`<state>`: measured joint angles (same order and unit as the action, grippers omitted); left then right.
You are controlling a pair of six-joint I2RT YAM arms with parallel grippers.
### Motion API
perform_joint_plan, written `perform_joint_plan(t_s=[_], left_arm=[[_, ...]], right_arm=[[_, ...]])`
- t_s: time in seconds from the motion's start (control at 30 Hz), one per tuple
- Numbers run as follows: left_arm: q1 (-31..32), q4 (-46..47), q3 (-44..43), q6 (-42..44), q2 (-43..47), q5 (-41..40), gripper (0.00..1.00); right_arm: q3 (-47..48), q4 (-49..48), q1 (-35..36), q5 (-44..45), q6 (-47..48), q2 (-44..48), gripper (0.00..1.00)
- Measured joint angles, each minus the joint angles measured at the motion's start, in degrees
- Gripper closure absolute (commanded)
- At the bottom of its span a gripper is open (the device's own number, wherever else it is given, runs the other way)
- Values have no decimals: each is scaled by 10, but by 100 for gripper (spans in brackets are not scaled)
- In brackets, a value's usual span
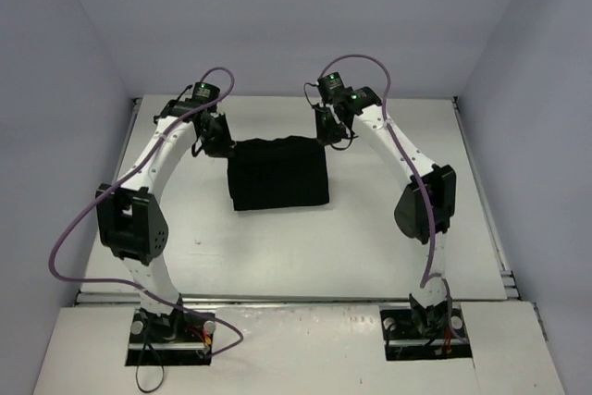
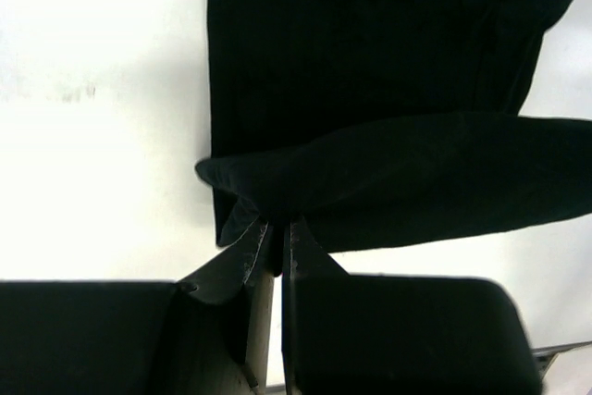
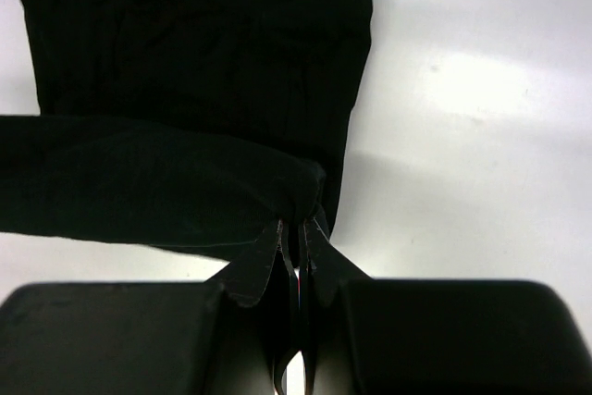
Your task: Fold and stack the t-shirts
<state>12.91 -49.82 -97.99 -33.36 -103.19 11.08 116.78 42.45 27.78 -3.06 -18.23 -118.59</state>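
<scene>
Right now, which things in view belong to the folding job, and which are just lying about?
Job: black t-shirt; left gripper, shut on its far edge; right gripper, shut on the same edge's other end.
Not the job: white table; purple cables on the arms.

Soft, even overhead light fills the top external view. The walls (image 1: 55, 62) take a lavender cast and the white table (image 1: 277, 256) shows only faint shadows. In both wrist views the table glares, overexposed, while the black t-shirt (image 2: 370, 43) is nearly featureless. The left gripper (image 2: 277, 230) and right gripper (image 3: 296, 230) are dark, blurred blocks. A grey shadow edges the cloth in the right wrist view.
</scene>
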Motion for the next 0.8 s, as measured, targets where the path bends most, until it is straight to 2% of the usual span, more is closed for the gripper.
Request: perform_joint_plan(t_s=[0.43, 0.57, 0.67, 0.8], left_arm=[[-32, 14, -118, 1, -133, 47, 100], [-40, 18, -140, 1, -179, 56, 100], [-44, 18, -160, 1, -210, 58, 84], [-53, 16, -196, 2, -244, 60, 58]], right_arm=[[179, 1, -47, -32, 23, -171, 100], [225, 3, -50, -35, 29, -220, 90], [249, -1, -52, -36, 33, -248, 75], [259, -13, -57, -33, 34, -267, 67]])
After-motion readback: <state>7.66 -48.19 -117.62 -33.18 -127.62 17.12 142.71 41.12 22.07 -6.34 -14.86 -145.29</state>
